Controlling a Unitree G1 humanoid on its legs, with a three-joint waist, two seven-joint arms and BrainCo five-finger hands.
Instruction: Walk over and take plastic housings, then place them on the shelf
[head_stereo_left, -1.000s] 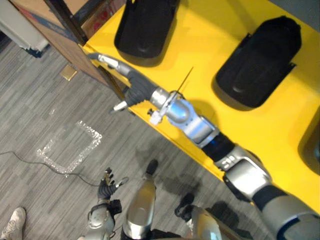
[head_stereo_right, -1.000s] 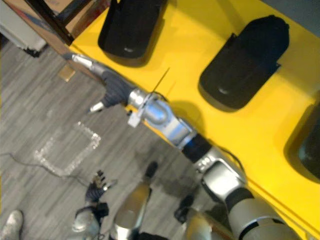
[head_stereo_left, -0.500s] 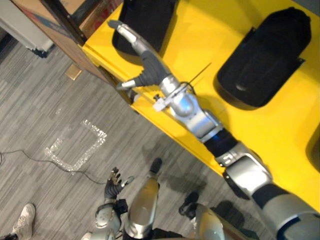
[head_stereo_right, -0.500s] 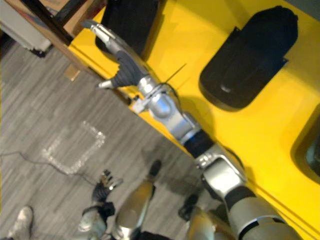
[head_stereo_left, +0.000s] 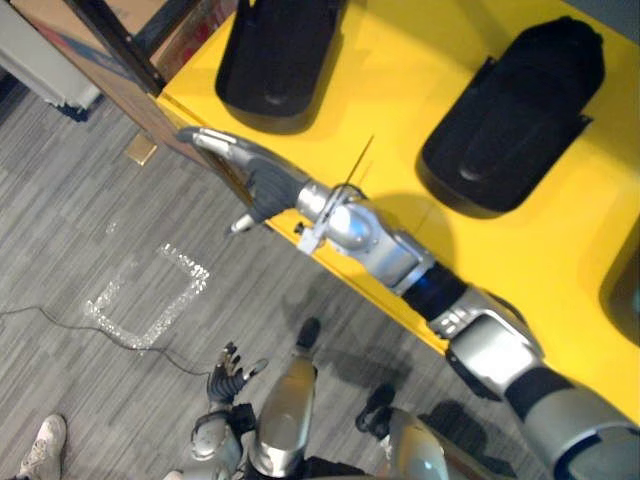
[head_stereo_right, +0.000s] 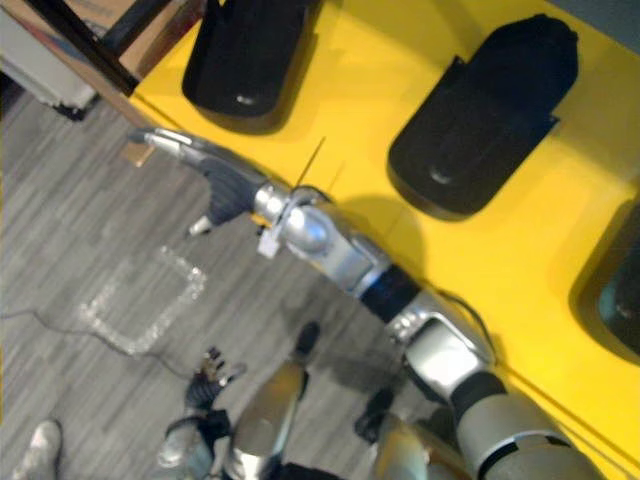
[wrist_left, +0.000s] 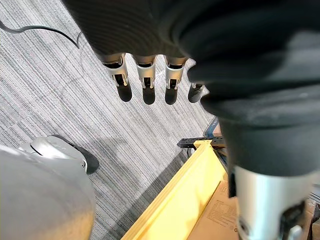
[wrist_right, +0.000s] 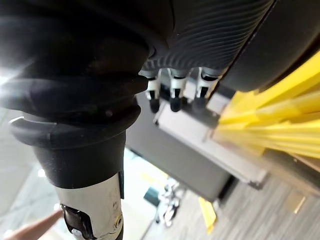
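The reach for a housing is judged to be the step in hand, with nothing taken yet. The right hand (head_stereo_left: 262, 183) is held over the near corner of the yellow surface (head_stereo_left: 400, 95), with its fingers stretched out straight and its thumb pointed down past the edge toward the floor (head_stereo_left: 80, 220). Nothing is gripped by it. The nearest housing (head_stereo_left: 275, 50), a black plastic shell, is seen lying on the surface just beyond the fingertips, apart from them and untouched. A second housing (head_stereo_left: 518, 110) is laid farther to the right on the same surface, well clear of the arm, and the dark edge of a third housing (head_stereo_right: 615, 290) is seen at the far right. The left hand (head_stereo_left: 228, 374) is hung low above the floor, its fingers loosely spread and empty. For the next move, it is judged that the right hand has to be carried forward over the nearest housing and its fingers and thumb closed across the rounded back or under the rim. Since the shell looks broad and smooth, the left hand may be needed so that it is not pushed away.
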